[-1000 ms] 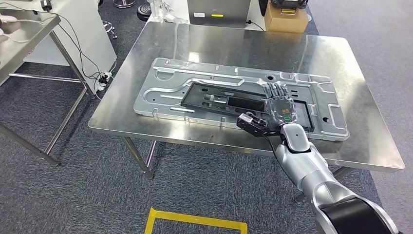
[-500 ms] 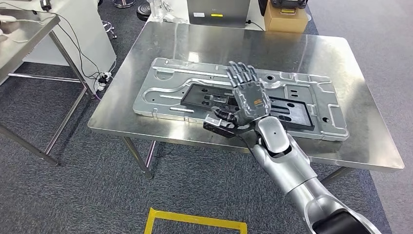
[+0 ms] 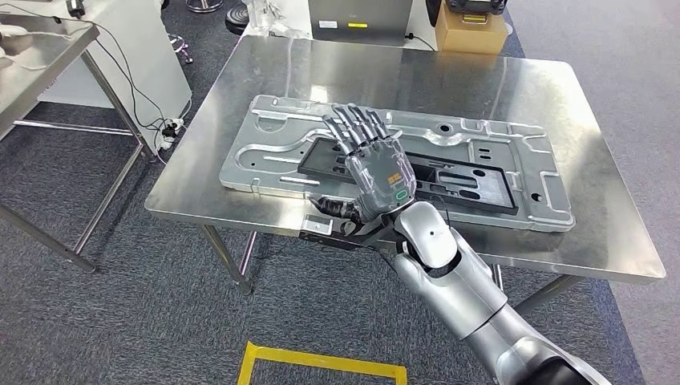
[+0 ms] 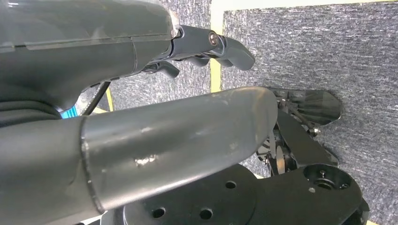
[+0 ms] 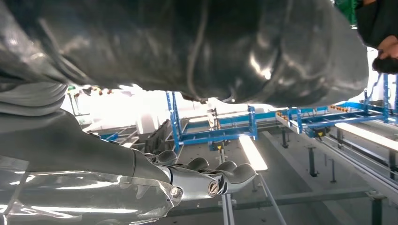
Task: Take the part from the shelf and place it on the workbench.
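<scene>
Head view: right hand (image 3: 377,172) has swung left across the table (image 3: 513,88) since a second ago, now raised over the near edge, fingers spread, holding nothing. Black frame part (image 3: 449,175) lies flat on the stamped metal panel (image 3: 281,152), mid-table, released. Placement looks complete; arm appears to be retreating. Left hand (image 4: 155,131) hangs over carpet, state indeterminate.

Silver arm (image 3: 473,289); grey hand (image 3: 377,172); dark fingers (image 3: 357,128).

Head view looks down on the worktop (image 3: 513,88); left wrist faces carpet, right wrist faces upward at blue racking (image 5: 213,131).
</scene>
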`<state>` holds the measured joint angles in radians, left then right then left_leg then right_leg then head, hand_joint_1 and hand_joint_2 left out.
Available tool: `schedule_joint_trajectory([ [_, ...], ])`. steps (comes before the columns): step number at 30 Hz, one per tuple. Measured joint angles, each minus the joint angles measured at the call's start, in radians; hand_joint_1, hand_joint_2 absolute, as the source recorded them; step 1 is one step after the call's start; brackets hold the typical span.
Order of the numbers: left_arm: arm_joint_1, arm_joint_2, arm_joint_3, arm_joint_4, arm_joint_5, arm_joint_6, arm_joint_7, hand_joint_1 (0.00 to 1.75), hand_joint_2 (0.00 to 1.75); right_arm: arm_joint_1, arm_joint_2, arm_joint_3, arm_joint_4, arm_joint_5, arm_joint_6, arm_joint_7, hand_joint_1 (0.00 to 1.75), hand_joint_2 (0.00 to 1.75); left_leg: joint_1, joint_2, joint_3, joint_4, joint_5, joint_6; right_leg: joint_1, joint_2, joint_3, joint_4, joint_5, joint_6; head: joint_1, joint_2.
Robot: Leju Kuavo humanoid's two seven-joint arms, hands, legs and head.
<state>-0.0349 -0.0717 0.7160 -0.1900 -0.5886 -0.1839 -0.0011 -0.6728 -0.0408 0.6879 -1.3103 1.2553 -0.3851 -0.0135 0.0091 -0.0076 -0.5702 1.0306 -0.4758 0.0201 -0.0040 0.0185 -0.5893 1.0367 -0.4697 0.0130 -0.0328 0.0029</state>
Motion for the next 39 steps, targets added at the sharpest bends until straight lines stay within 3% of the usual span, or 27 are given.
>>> schedule_joint_trajectory([
  [6,0.0,0.0,0.004,0.0,0.0,0.003,0.001,0.0,0.0,0.007,0.0,0.021,-0.026,-0.051,0.017,-0.028,0.0,0.0,0.0,0.0,0.0,0.0,0.0,0.0,0.0,0.0,0.0,0.0,0.0,0.0,0.0,0.0],
  [14,0.0,0.0,0.024,0.0,-0.004,0.003,-0.005,0.0,0.0,0.02,0.0,0.122,-0.116,-0.113,0.069,-0.049,0.0,0.0,-0.005,0.0,-0.001,0.002,-0.002,0.001,-0.005,0.0,0.0,-0.002,0.0,0.0,0.0,0.0],
  [17,0.001,0.0,0.027,0.0,-0.006,0.002,-0.01,0.0,0.0,0.02,0.0,0.146,-0.131,-0.119,0.074,-0.049,0.0,0.0,-0.008,-0.001,-0.001,0.002,-0.002,0.003,-0.008,-0.001,0.001,-0.004,0.002,0.003,0.0,0.0],
  [19,0.001,-0.002,0.029,0.0,-0.007,0.001,-0.012,0.0,0.0,0.02,-0.001,0.156,-0.137,-0.12,0.076,-0.049,0.0,0.0,-0.001,-0.002,0.003,-0.008,0.003,0.01,-0.006,-0.002,0.002,-0.001,-0.002,0.008,0.0,0.0],
  [21,0.001,-0.004,0.03,0.0,-0.008,0.001,-0.012,0.0,0.0,0.02,-0.002,0.161,-0.141,-0.122,0.076,-0.049,0.0,0.0,0.008,-0.002,0.011,-0.02,0.01,0.017,-0.005,-0.006,-0.022,0.054,-0.039,0.015,0.001,0.0],
  [23,0.003,-0.005,0.03,0.0,-0.009,0.001,-0.011,0.0,0.0,0.023,-0.006,0.169,-0.141,-0.123,0.076,-0.049,0.0,0.0,0.011,-0.006,0.012,-0.023,0.011,0.019,-0.012,-0.008,-0.086,0.181,-0.099,0.023,0.001,0.0],
  [24,0.004,-0.005,0.03,0.0,-0.009,0.001,-0.011,0.0,0.0,0.026,-0.008,0.173,-0.14,-0.123,0.076,-0.049,0.0,0.0,0.012,-0.01,0.012,-0.023,0.011,0.018,-0.016,-0.009,-0.118,0.241,-0.118,0.026,0.001,0.0],
  [25,0.006,-0.005,0.031,0.0,-0.01,0.001,-0.011,0.0,0.0,0.03,-0.011,0.176,-0.14,-0.123,0.076,-0.049,0.0,0.0,0.014,-0.015,0.013,-0.023,0.01,0.016,-0.02,-0.01,-0.138,0.272,-0.118,0.03,0.001,0.0],
  [26,0.006,-0.005,0.031,0.0,-0.011,0.002,-0.012,0.0,0.0,0.034,-0.013,0.179,-0.14,-0.122,0.075,-0.049,0.0,0.0,0.017,-0.023,0.015,-0.022,0.008,0.013,-0.024,-0.01,-0.138,0.264,-0.096,0.033,0.001,0.0],
  [27,0.006,-0.005,0.031,0.0,-0.012,0.002,-0.012,0.0,0.0,0.036,-0.014,0.181,-0.14,-0.122,0.075,-0.049,0.0,0.0,0.02,-0.031,0.017,-0.02,0.005,0.008,-0.028,-0.008,-0.116,0.212,-0.058,0.035,0.001,0.0],
  [29,0.005,-0.005,0.031,0.0,-0.013,0.002,-0.014,0.0,0.0,0.037,-0.018,0.185,-0.14,-0.121,0.074,-0.048,0.0,0.0,0.027,-0.048,0.02,-0.015,-0.002,-0.007,-0.034,0.024,-0.051,0.073,0.007,0.037,0.002,0.0],
  [31,0.004,-0.005,0.031,0.0,-0.013,0.002,-0.015,0.0,0.0,0.039,-0.022,0.191,-0.14,-0.118,0.073,-0.048,0.0,0.0,0.03,-0.065,0.014,-0.013,-0.004,-0.026,-0.033,0.053,-0.021,0.006,0.019,0.032,0.001,0.0],
  [34,0.006,-0.005,0.033,0.0,-0.012,0.002,-0.017,0.0,0.0,0.041,-0.024,0.2,-0.141,-0.112,0.073,-0.046,0.0,0.0,0.036,-0.082,0.009,-0.018,-0.003,-0.051,-0.027,0.033,-0.016,0.0,0.014,0.007,0.001,0.0],
  [36,0.006,-0.006,0.036,0.0,-0.012,0.002,-0.019,0.0,0.0,0.041,-0.023,0.204,-0.142,-0.108,0.074,-0.044,0.0,0.0,0.034,-0.052,-0.013,0.03,-0.034,-0.056,-0.027,0.009,-0.005,-0.011,0.013,-0.013,0.0,0.0],
  [38,0.005,-0.006,0.04,0.0,-0.01,0.001,-0.02,0.0,0.0,0.041,-0.021,0.21,-0.142,-0.107,0.077,-0.042,0.0,0.0,0.031,-0.011,-0.078,0.157,-0.094,-0.055,-0.018,-0.017,0.0,-0.014,0.01,-0.027,0.0,0.0],
  [39,0.004,-0.005,0.042,0.0,-0.009,0.0,-0.021,0.0,0.0,0.041,-0.02,0.214,-0.14,-0.107,0.079,-0.041,0.0,0.0,0.03,-0.004,-0.114,0.223,-0.117,-0.054,-0.013,-0.03,0.001,-0.013,0.007,-0.032,0.0,0.0],
])
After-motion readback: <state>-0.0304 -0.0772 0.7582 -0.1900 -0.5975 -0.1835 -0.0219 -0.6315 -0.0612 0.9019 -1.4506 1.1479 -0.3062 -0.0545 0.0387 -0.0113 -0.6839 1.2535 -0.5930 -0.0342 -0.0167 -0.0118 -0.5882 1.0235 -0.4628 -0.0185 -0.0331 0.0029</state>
